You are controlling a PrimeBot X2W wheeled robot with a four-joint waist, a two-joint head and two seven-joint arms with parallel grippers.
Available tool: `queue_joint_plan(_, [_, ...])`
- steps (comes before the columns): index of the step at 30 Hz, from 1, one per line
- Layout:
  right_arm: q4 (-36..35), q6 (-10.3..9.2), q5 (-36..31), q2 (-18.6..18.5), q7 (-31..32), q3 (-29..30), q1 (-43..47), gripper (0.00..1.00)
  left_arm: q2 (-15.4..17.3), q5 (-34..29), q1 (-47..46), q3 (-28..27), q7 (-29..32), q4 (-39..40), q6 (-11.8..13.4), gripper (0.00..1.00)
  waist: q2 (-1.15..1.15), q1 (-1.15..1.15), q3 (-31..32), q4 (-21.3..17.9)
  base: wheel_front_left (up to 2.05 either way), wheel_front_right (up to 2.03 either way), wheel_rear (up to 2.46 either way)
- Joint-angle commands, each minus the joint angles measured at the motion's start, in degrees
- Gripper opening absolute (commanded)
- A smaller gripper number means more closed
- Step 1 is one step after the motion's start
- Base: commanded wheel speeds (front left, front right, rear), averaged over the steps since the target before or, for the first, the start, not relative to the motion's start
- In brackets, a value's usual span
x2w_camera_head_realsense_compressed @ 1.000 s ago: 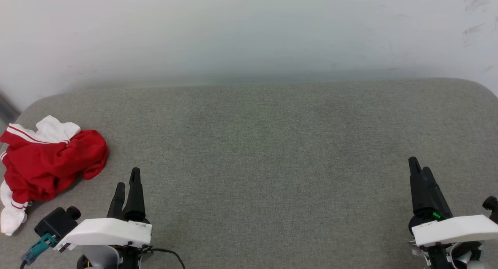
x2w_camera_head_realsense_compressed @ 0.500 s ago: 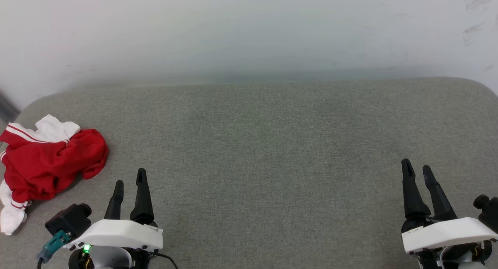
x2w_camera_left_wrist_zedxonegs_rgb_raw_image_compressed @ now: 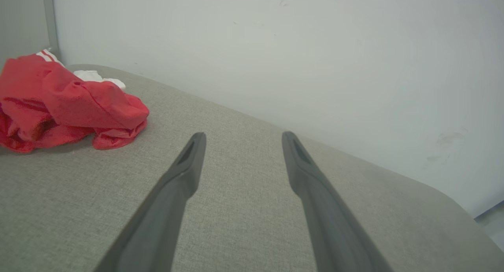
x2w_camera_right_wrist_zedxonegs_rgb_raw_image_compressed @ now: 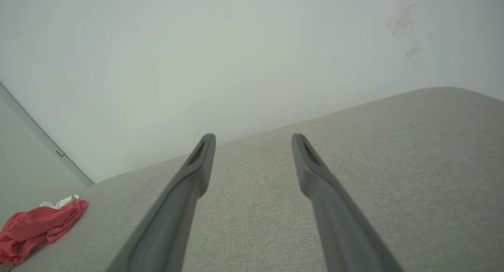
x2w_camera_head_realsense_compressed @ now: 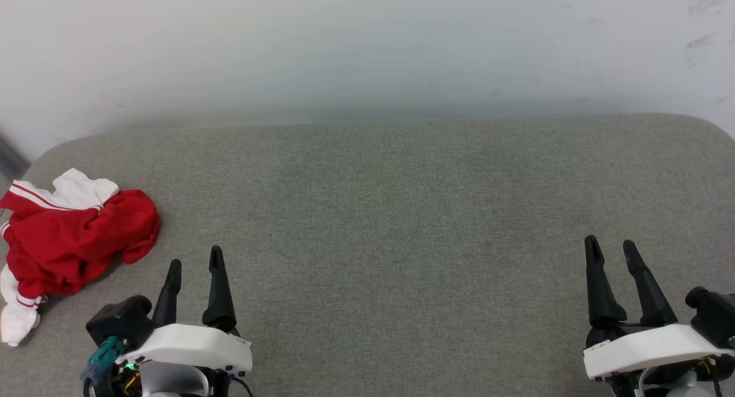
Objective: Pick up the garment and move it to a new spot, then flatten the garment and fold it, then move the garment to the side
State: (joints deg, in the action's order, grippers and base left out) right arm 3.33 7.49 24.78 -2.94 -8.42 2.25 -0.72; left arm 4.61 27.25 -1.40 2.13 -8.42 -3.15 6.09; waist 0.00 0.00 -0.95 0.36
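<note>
Task at zero: garment not yet picked up

Garment sits crumpled in a heap at the far left edge of the grey cushion: red body bunched up, white sleeve with stripe trim poking out at the back, another white bit hanging toward the near edge. I can't see the numerals in this bunch.

My left gripper hovers just right of the heap and nearer to me, fingers moderately spread, nothing between them, not touching the cloth. In the left wrist view the heap lies off to the upper left of the fingers, so I judge the arm is not lined up on it.

My right gripper is well apart at the far right of the cushion, fingers parted about the same, holding nothing.

Progress as I read it: none of the steps is done. Pick-up, moving to a new spot, flattening, folding and setting aside are all left. Middle of the cushion looks like the obvious place to lay the shirt out
</note>
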Motion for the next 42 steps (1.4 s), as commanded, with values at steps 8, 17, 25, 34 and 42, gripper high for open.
queue_joint_plan(8, [-1.51,0.00,-5.89,0.06,-1.59,-0.40,0.40,1.00,0.72,-5.18,0.50,1.16,-1.62,1.17,0.98,1.00,0.00,0.00,-0.06,0.07,0.00,0.00,0.00])
queue_joint_plan(17, [-2.11,0.00,-10.36,0.07,-2.84,-0.43,0.76,1.00,0.72,-9.62,0.90,2.11,-2.81,1.55,0.74,1.00,0.00,0.00,-0.06,0.07,0.00,0.00,0.00])
queue_joint_plan(25, [-2.48,0.00,-13.44,0.08,-3.77,-0.47,1.35,1.00,0.23,-13.17,1.41,2.14,-3.80,2.24,0.11,1.00,0.00,0.00,-0.12,0.16,0.00,0.00,0.00])
queue_joint_plan(34, [-2.35,0.00,-15.83,0.09,-4.82,-0.26,1.69,1.00,-0.42,-17.04,2.12,1.73,-4.83,2.00,-0.60,1.00,0.00,0.00,-0.24,0.16,0.00,0.00,0.00])
queue_joint_plan(42, [-2.42,0.00,-17.42,0.10,-5.62,-0.54,1.97,1.00,-0.82,-19.76,2.75,1.04,-5.60,1.92,-1.57,1.00,0.00,0.00,-0.33,0.05,0.00,0.00,0.00])
